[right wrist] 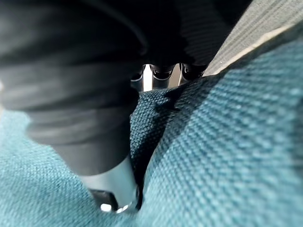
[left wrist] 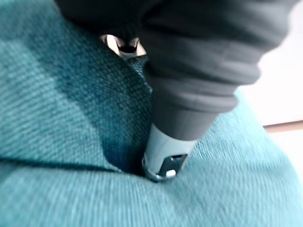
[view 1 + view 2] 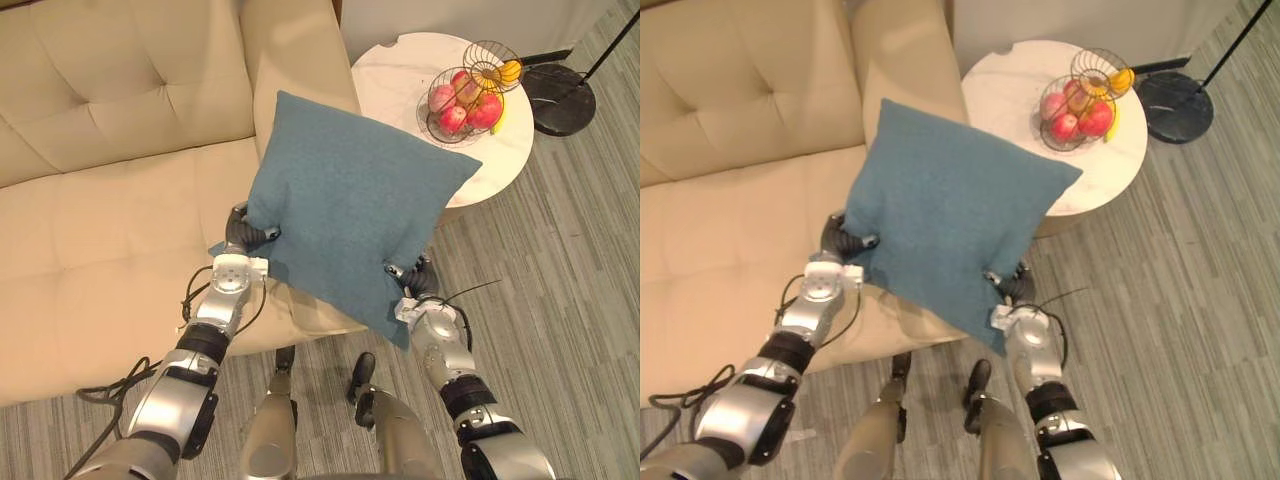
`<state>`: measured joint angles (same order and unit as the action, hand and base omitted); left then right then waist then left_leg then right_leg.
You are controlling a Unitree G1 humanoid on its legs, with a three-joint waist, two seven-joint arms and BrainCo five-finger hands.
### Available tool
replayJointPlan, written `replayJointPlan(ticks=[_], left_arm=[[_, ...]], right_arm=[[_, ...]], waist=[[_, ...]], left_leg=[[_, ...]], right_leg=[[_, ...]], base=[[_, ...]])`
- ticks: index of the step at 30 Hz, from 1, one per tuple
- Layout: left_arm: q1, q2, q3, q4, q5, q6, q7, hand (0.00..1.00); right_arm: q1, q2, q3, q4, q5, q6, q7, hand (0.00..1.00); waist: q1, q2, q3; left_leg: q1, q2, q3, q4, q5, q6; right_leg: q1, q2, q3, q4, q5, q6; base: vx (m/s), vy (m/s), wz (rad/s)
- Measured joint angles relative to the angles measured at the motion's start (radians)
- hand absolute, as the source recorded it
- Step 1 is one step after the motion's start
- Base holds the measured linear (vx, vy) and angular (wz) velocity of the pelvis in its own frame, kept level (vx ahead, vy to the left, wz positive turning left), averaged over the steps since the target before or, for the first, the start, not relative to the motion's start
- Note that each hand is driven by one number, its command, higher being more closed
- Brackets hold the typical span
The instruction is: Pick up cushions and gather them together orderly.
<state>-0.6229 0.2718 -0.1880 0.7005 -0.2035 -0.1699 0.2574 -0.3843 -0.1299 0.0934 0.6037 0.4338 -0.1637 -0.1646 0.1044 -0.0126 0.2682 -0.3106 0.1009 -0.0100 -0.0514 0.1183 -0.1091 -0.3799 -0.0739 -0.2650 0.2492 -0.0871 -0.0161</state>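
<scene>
The teal cushion [image 3: 350, 200] hangs over the sofa [image 3: 100, 220], with the left hand [image 3: 250, 232] pinching its left edge and the right hand [image 3: 412, 272] its near-right edge. It looks soft, light and floppy, so two edge grips suit it.

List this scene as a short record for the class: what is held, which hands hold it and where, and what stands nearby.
held: teal cushion, raised and tilted
left grip: left hand, fingers pinching the cushion's left corner
right grip: right hand, fingers pinching its lower right edge
below: beige sofa
beside sofa: round white table
on table: wire basket of fruit
on floor: black lamp base, past the table
</scene>
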Motion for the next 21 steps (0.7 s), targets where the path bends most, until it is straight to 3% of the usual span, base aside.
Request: replayJointPlan(ticks=[4,12,21], left_arm=[[0.075,-0.007,0.0,-0.097,-0.02,-0.005,-0.003,1.0],[0.376,-0.082,0.007,-0.34,-0.06,-0.014,-0.027,1.0],[0.631,-0.133,0.007,-0.583,-0.095,-0.033,-0.086,1.0]], right_arm=[[0.007,-0.003,0.001,0.0,-0.003,0.012,0.0,1.0],[0.207,-0.006,-0.022,-0.157,-0.12,0.022,0.012,1.0],[0.418,0.033,-0.081,-0.438,-0.281,0.024,0.036,1.0]], waist=[[-0.001,0.003,-0.005],[0.0,0.031,-0.094],[0.0,0.042,-0.173]], left_leg=[[0.052,-0.002,-0.007,-0.007,0.0,0.0],[0.128,-0.005,-0.032,-0.035,0.0,0.0],[0.191,-0.014,-0.076,-0.051,-0.004,0.005]], right_leg=[[0.07,0.009,-0.005,-0.038,0.002,0.001],[0.166,0.019,-0.002,-0.067,-0.004,0.01],[0.211,0.003,-0.007,0.028,-0.088,0.039]], base=[[0.04,-0.009,0.08],[0.05,-0.003,0.13],[-0.04,-0.013,0.17]])
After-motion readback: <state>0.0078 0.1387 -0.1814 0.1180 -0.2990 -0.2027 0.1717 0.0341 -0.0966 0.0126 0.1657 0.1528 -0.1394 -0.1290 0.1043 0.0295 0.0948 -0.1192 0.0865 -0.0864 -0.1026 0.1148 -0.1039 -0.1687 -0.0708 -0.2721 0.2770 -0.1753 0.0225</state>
